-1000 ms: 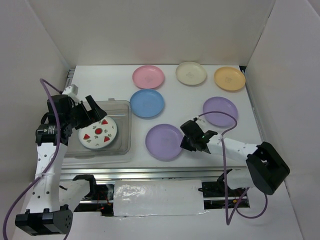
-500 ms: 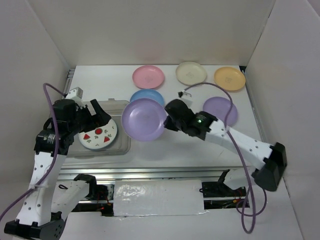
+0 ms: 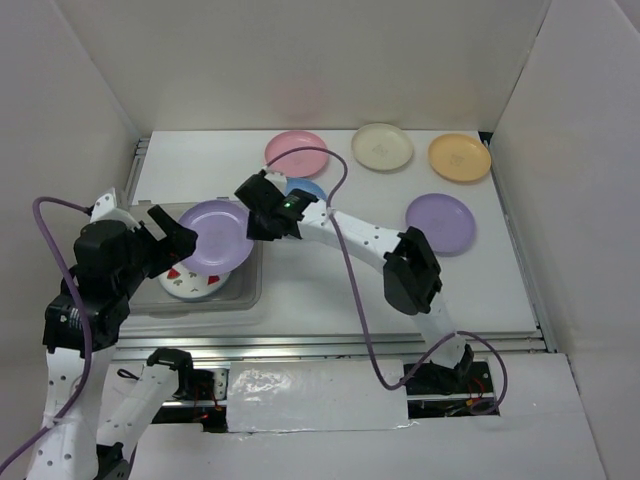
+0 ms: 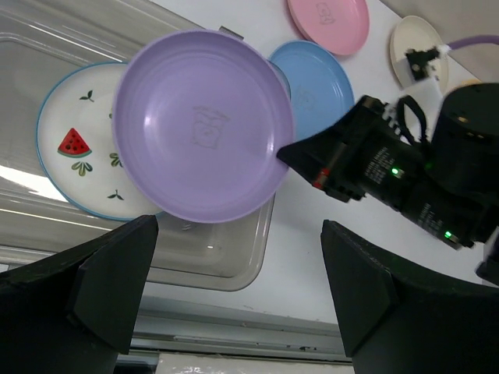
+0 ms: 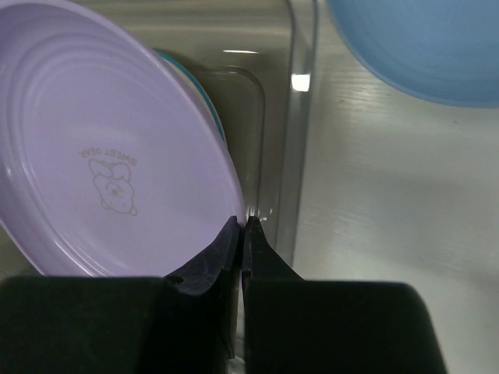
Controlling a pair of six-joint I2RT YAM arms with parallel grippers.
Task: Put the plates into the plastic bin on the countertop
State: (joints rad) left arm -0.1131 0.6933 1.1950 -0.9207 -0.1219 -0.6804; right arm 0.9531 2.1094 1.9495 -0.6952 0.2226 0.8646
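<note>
Right pincer pinched fully shut on the rim of a purple plate, gripping the edge that faces the blue plate. Purple plate held hollow side up over the clear plastic bin, a faint cartoon stamp showing at its centre. Beneath it, flat on the bin's floor, the white plate with red fruit prints, its right part covered by the purple one. No telling whether the two plates touch. From the right wrist, purple plate's gripped edge close beside the bin's right wall.

Left pincer spread as wide as it goes, nothing between its fingers, hanging above the left side of the bin, just beside the purple plate.

Elsewhere on the white worktop: blue plate just beyond the bin's far right corner, partly hidden under the right arm. Pink plate, cream plate and orange plate in a row along the far edge. Second purple plate off to the right, well apart from the bin.
</note>
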